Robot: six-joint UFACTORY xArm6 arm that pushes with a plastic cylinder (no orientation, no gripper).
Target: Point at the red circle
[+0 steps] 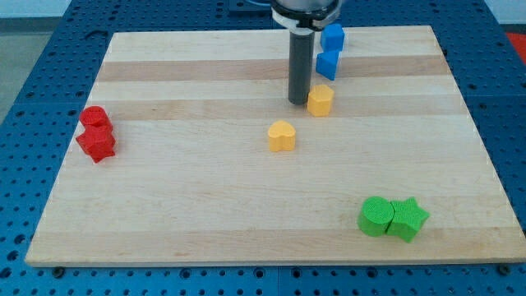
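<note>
Near the view's top centre, my tip (297, 101) is seen resting on the table (205, 205), just to the view's left of a yellow hexagon-like block (320, 99) and close to touching it. No claw is fitted to this arm, so no open or closed state can be told; only the straight dark rod is shown. The red circle (94, 117) is found far off at the view's left edge, touching a red star-shaped block (97, 143) that sits directly below it in the view. A yellow heart (281, 136) is placed below the tip and slightly to the view's left of it, near the line that would be taken toward the target. Two blue blocks (330, 49), one stacked above the other in the view, are seen behind the rod at the top, and a green circle (377, 216) with a green star (408, 219) is set at the bottom right, well apart from everything else. The main risk is judged to be an overshoot: if the tip is carried too far, the red circle could be pushed off the edge or the red star struck instead, so the wrong block would be indicated. A low sweep might also nudge the yellow heart.
</note>
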